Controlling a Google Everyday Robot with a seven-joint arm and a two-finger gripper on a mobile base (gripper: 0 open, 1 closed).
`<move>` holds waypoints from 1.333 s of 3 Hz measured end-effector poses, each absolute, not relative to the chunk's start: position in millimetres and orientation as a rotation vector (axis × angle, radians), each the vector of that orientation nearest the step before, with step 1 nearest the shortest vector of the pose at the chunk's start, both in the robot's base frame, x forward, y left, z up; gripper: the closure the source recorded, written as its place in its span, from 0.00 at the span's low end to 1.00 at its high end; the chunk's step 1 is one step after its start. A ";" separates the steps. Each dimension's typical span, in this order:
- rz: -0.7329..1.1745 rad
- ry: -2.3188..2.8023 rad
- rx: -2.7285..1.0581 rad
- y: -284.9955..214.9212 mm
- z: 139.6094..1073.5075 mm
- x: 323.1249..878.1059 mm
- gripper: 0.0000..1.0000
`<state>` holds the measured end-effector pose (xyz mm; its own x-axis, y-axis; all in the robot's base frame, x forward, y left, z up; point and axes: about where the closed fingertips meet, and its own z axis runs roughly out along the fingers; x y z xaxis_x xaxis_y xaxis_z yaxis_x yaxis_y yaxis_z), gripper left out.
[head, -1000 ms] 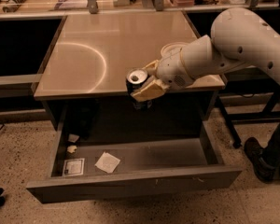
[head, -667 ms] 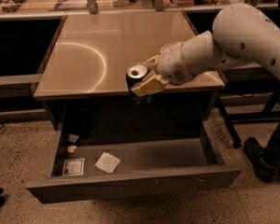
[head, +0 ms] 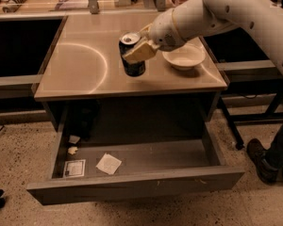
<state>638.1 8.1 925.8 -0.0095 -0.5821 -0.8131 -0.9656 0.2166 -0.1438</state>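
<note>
My gripper (head: 137, 45) is shut on a dark soda can (head: 132, 55) with a silver top. It holds the can upright just above the tan tabletop (head: 85, 60), near the middle of the table. The white arm reaches in from the upper right. A white bowl (head: 184, 58) sits on the table right of the can, partly behind the arm. Below the table, a grey drawer (head: 132, 182) stands pulled out.
Inside the drawer lie a white paper square (head: 108, 164), a small card (head: 74, 168) and a few scraps at the left end. A person's shoe (head: 257, 159) is on the floor at the right. Clutter lines the counter at the back.
The arm has lifted the can from the front edge of the table, over the drawer, up and back above the tabletop beside the bowl.
</note>
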 end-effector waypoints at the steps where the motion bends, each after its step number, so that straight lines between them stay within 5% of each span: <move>1: 0.624 1.665 -1.402 18.4 934.2 683.9 1.00; 4: 0.767 1.775 -1.316 40.6 887.9 730.0 1.00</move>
<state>730.0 40.6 887.9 -0.1586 -0.4876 -0.8585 -0.9594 0.2814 0.0175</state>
